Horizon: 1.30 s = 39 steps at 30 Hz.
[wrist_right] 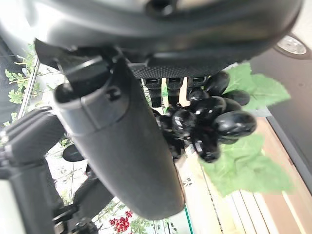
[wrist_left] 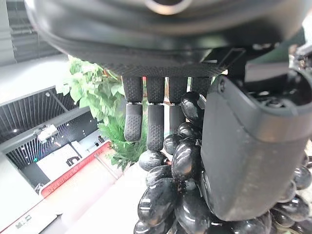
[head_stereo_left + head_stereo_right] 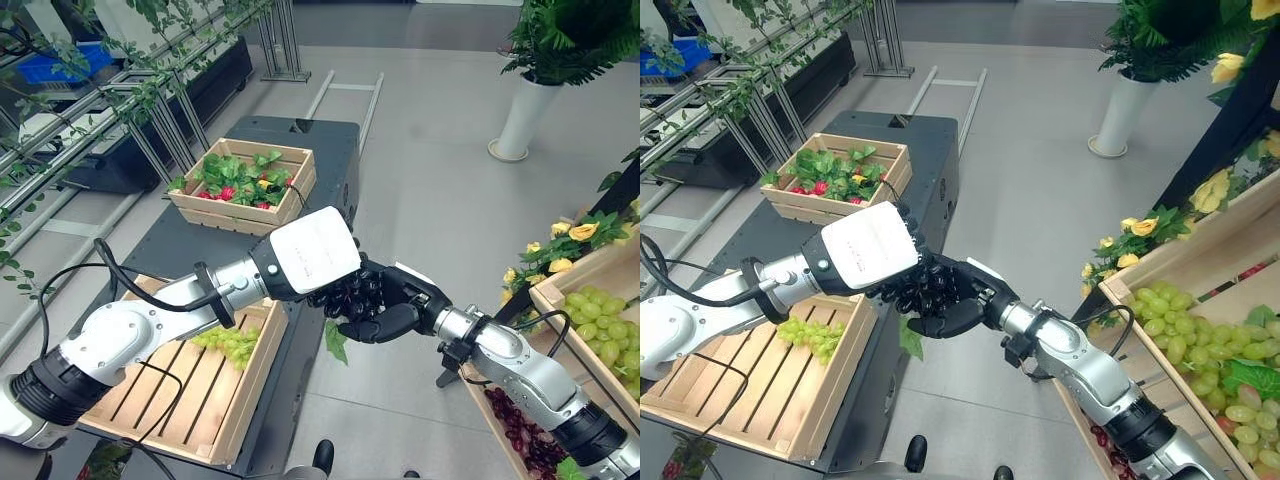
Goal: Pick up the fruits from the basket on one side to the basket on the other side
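Both arms reach inward and meet over the floor gap between the two stands. The left robot hand has its fingers and thumb curled round a bunch of black grapes (image 1: pixel 209 124) with a green leaf (image 3: pixel 336 341) hanging below. The right robot hand is open, cupped below the bunch. On the left, a bunch of green grapes (image 3: pixel 812 334) lies in the near wooden basket (image 3: pixel 245 400) on the dark worktop (image 3: pixel 325 180).
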### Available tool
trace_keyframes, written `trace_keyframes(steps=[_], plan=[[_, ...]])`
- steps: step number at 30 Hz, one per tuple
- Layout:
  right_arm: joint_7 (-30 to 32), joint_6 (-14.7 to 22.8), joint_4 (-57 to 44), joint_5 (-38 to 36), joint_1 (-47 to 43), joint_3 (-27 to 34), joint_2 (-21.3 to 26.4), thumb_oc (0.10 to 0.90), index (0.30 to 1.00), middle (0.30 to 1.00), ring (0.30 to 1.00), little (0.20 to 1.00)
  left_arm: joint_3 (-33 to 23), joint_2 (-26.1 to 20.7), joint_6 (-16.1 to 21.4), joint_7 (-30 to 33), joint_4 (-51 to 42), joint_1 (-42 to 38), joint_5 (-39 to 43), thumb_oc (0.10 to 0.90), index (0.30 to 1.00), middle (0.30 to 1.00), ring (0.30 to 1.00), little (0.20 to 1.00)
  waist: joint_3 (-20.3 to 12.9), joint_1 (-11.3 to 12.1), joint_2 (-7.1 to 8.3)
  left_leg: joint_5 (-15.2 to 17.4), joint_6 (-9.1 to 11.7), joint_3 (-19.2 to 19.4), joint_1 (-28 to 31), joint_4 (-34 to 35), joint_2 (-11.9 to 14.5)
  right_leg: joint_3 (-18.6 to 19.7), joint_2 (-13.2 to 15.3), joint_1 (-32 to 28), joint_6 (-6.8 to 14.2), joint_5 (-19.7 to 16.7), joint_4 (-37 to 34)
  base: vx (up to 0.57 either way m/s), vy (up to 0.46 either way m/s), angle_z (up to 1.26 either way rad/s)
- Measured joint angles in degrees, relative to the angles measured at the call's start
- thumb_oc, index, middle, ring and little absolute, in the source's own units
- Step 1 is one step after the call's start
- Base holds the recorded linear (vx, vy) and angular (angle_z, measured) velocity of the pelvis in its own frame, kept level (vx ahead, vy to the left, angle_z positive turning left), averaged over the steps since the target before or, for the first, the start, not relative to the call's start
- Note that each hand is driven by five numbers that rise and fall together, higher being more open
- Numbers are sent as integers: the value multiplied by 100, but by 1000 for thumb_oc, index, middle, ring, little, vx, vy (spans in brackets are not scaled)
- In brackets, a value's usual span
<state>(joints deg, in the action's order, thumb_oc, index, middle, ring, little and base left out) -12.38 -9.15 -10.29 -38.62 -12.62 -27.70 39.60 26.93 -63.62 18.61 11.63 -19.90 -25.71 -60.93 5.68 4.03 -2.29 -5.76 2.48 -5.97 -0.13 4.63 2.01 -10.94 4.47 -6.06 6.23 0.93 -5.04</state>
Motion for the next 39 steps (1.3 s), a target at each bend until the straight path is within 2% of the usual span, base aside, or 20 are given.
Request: trace_keyframes(steps=[10,11,14,31,33,34,35,36,39], plan=[[32,0,1,6,165,-3,-242,800,900,900,900,900,-165,247,354,-106,-9,125,205,400,300,300,300,300,-101,1,27,-1,-3,23,35,23,6,36,-2,-10,1,0,0,0,0,0],[38,-1,1,7,190,-3,-247,657,686,686,686,686,-186,256,376,-146,-10,134,289,400,300,300,300,300,-101,2,27,-1,-3,26,36,24,6,40,-2,-10,1,-1,0,0,0,0],[77,0,2,9,197,-4,-254,400,300,300,300,300,-396,347,442,-314,-27,269,337,400,300,300,300,300,-102,0,28,-1,-4,43,49,25,9,62,-3,-10,1,-2,0,-4,-2,-3],[385,0,56,51,401,-66,-493,400,300,300,300,300,-535,533,556,-681,-258,306,776,400,300,300,300,300,-193,-6,12,3,-9,79,54,40,12,96,-2,8,3,-3,0,-2,1,0],[444,1,57,51,438,-66,-496,400,300,300,300,300,-548,609,541,-705,-253,374,782,519,479,479,479,479,-243,-5,2,8,-16,112,54,41,14,118,0,24,5,-4,0,-24,16,-5],[462,3,58,51,465,-66,-500,400,300,300,300,300,-553,641,539,-713,-250,407,783,562,542,542,542,542,-255,-7,0,11,-19,118,54,41,14,123,0,26,5,-4,0,-18,14,-6],[477,3,64,57,523,-65,-529,400,300,300,300,300,-587,690,537,-715,-251,509,798,704,756,756,756,756,-274,-11,-4,16,-25,138,57,41,18,137,0,32,5,-4,0,-22,16,-7],[479,3,92,73,579,-65,-566,400,300,300,300,300,-588,699,528,-754,-243,576,877,800,900,900,900,900,-278,-17,-3,17,-26,153,65,41,20,153,-1,34,5,-5,0,-33,25,-8],[546,5,112,213,752,-54,-658,400,300,300,300,300,-594,698,379,-868,-204,824,1247,800,900,900,900,900,-280,-62,-5,24,-36,188,87,43,20,215,1,42,10,-10,4,-32,24,-9]])
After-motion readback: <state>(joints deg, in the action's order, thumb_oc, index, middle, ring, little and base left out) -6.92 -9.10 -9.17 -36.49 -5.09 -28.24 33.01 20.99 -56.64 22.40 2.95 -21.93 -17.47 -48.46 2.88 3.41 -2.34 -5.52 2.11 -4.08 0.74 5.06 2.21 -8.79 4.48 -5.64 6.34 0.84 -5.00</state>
